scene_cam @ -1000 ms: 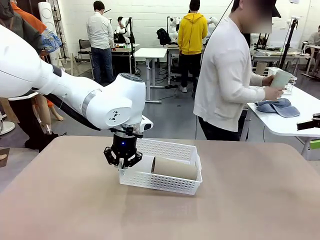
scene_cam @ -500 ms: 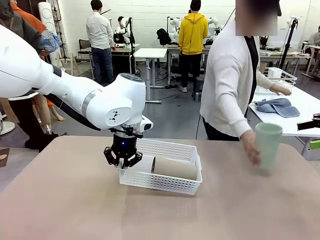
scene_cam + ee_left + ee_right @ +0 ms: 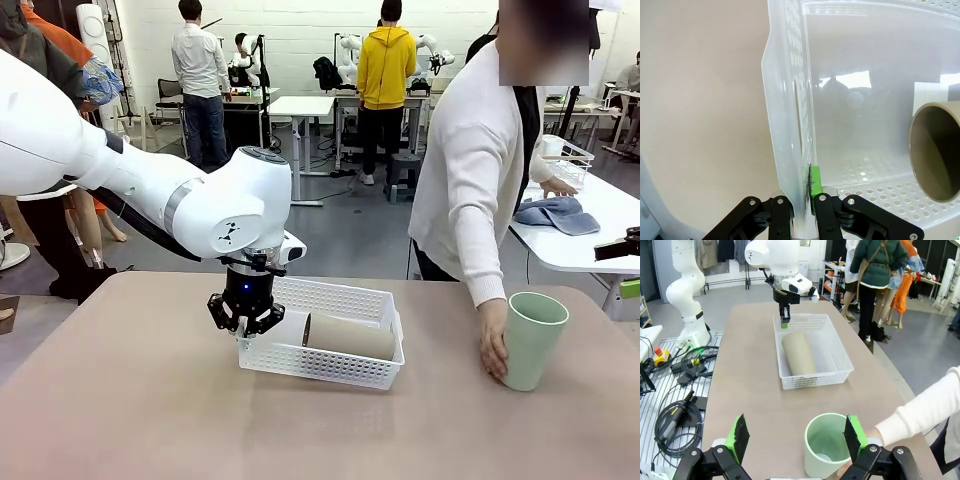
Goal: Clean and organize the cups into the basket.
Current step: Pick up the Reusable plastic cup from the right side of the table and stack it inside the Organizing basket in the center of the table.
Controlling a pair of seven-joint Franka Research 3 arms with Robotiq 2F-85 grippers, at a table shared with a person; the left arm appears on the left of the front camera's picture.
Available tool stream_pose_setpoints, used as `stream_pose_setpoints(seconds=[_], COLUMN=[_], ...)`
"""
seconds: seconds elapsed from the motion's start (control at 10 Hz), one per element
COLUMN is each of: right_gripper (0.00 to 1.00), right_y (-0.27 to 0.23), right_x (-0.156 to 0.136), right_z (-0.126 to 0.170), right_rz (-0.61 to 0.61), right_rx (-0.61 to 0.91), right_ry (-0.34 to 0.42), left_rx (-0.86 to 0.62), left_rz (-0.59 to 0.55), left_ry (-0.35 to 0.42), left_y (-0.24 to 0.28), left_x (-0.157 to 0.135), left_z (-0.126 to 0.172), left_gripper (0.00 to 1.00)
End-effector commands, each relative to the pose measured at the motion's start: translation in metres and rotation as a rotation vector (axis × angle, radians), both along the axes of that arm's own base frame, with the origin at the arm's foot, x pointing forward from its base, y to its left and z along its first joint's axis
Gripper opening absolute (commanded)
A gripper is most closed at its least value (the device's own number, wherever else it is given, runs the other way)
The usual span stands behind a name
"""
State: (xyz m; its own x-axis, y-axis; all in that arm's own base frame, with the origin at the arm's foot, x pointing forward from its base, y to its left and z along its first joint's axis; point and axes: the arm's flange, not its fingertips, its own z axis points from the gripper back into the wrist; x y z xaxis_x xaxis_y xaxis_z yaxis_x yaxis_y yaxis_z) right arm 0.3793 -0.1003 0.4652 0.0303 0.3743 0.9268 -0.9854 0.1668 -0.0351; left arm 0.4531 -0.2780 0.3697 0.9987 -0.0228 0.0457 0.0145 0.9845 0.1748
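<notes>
Tightly, left gripper (image 3: 802, 196) pinching basket (image 3: 785, 100) wall, tan cup (image 3: 936, 150) lying inside

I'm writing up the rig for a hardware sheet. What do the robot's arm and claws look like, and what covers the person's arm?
The left arm is glossy white with rounded joints and a small black logo. The left claw is black with a blue light; the right claw is black with green pads. The person wears a long white sleeve.
</notes>
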Motion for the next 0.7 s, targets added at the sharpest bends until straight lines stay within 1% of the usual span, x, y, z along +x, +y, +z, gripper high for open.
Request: stream_pose_setpoints(seconds=[0.0, 0.3, 0.4, 0.6], right_gripper=[1.00, 1.00, 1.00, 1.00], right_y=[0.000, 0.000, -0.006, -0.017], right_x=[-0.001, 0.000, 0.017, 0.033], right_z=[0.001, 0.000, -0.024, -0.052], right_rz=[0.006, 0.000, -0.014, -0.011], right_rx=[0.005, 0.000, -0.004, -0.015], right_ry=[-0.001, 0.000, 0.034, 0.028], left_rx=[0.000, 0.000, 0.000, 0.000], left_rz=[-0.001, -0.001, -0.001, -0.001], left_ry=[-0.002, -0.002, -0.002, -0.002], left_y=[-0.001, -0.001, -0.001, -0.001], left_x=[0.000, 0.000, 0.000, 0.000], left_z=[0.001, 0.001, 0.001, 0.001], left_gripper=[0.00, 0.00, 0.00, 0.00])
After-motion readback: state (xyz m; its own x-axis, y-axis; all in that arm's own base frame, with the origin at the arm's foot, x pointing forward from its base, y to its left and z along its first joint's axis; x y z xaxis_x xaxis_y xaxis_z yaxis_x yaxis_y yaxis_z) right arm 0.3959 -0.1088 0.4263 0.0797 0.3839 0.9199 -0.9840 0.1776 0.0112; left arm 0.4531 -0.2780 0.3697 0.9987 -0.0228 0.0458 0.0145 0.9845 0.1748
